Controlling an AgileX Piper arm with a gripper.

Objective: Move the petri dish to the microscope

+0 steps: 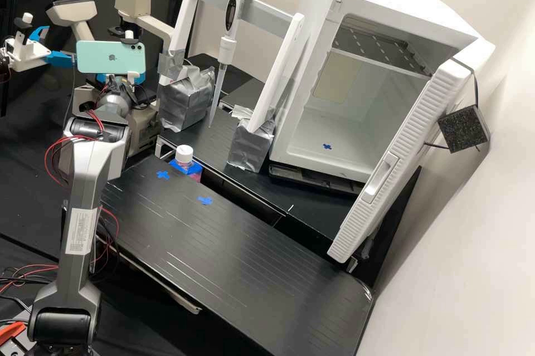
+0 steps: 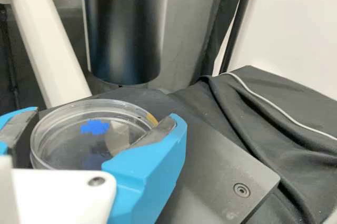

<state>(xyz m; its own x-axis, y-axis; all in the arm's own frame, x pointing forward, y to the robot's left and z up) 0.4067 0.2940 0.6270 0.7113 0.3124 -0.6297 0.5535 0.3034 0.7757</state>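
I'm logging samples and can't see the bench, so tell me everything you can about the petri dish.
The petri dish is round, shallow and clear, apparently plastic, with a thin raised rim and a small yellowish patch at its edge. It looks roughly level, between the gripper's dark finger pads, which appear to touch opposite sides. It sits near the microscope's black cylinder. A blue mark shows within its outline; whether on or beneath it, I can't tell.

Dish (image 2: 71,142) clr plastic; cloth (image 2: 289,148) matt
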